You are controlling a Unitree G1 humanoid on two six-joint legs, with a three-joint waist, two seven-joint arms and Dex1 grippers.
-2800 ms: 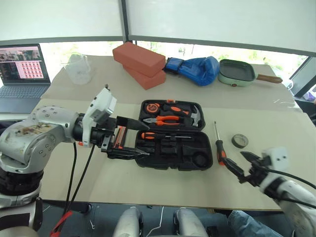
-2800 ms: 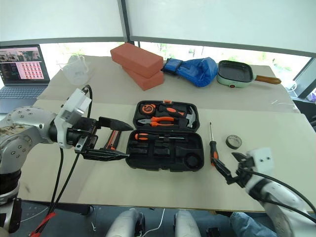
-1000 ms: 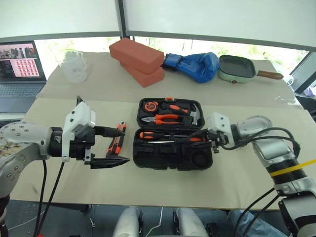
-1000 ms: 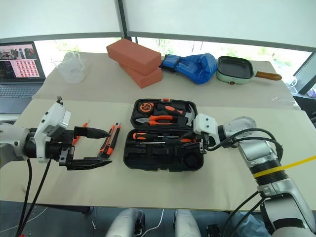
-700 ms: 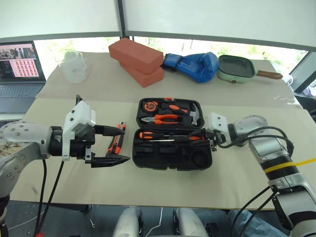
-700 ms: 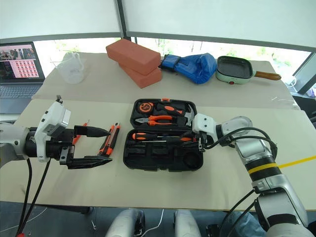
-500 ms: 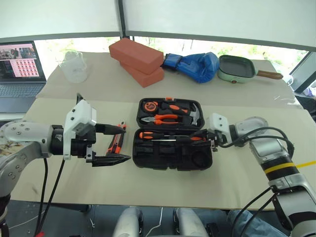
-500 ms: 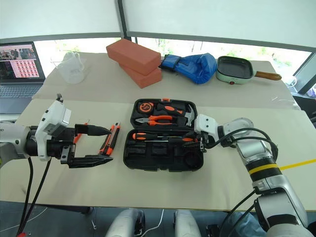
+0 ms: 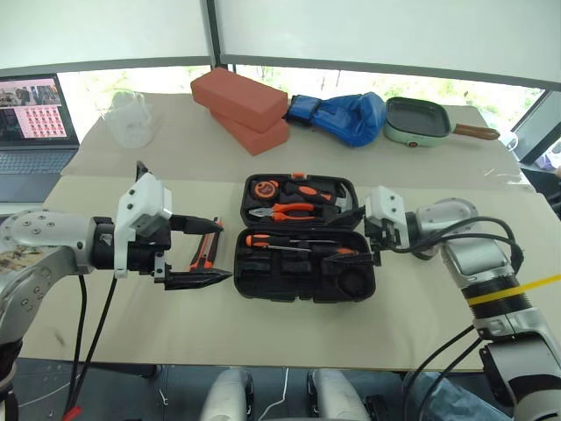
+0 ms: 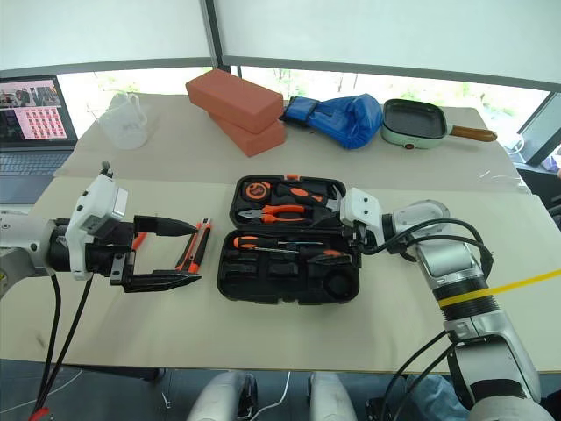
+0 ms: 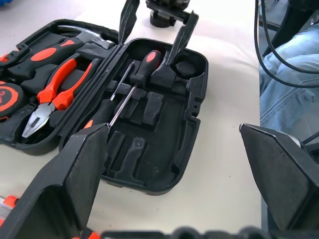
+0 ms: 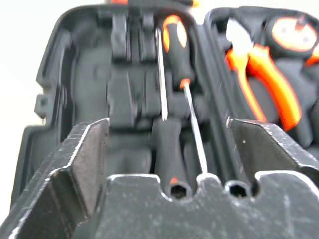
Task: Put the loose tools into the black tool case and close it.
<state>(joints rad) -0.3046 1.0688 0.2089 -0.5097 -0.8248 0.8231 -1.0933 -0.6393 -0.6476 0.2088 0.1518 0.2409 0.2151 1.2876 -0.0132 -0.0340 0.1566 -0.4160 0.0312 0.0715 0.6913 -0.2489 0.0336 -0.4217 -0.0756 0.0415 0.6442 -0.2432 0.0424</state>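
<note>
Lying open on the table (image 9: 421,307), your case (image 9: 302,263) holds two screwdrivers (image 9: 289,243) side by side in the near half, one handle toward your left, the other toward your right gripper (image 9: 358,235). The far half carries pliers (image 9: 282,211), a hammer (image 9: 344,203) and a round orange-and-black piece in the corner. The near half's other slots and the round recess at its right end are bare. Your right gripper hangs over the case's right end, fingers spread, grasping nothing. Your left gripper (image 9: 200,253) hovers just left of the case, fingers wide apart and empty. You have the knife (image 10: 194,246) on the table beside the case's left edge, partly behind those fingers.
</note>
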